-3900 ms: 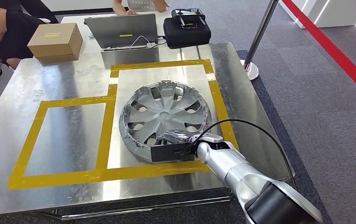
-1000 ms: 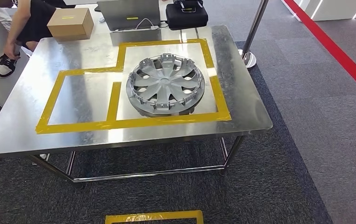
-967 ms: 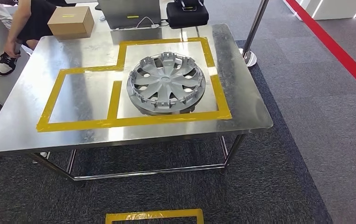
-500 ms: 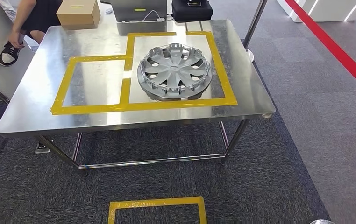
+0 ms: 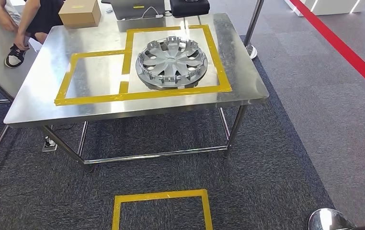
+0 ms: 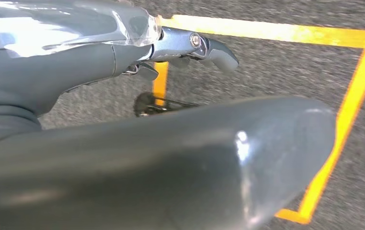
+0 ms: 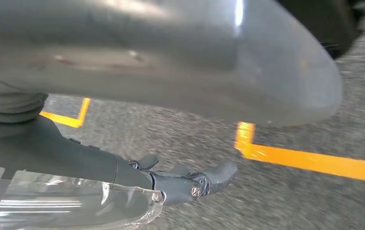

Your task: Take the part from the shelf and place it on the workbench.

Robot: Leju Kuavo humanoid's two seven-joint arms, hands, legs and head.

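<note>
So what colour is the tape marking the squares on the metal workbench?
Yellow tape, clearest in the head view.

A cardboard box (image 5: pixel 79 12), a laptop (image 5: pixel 133 8) and a black case (image 5: pixel 189 5) are seen at the far edge; a seated person's leg (image 5: pixel 25 21) is beside them.

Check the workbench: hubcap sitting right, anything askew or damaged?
Nothing stands out. The hubcap lies flat inside the right-hand yellow tape box on the workbench, clear of the tape lines, no visible damage. Cardboard box and laptop sit at the far edge.
</note>
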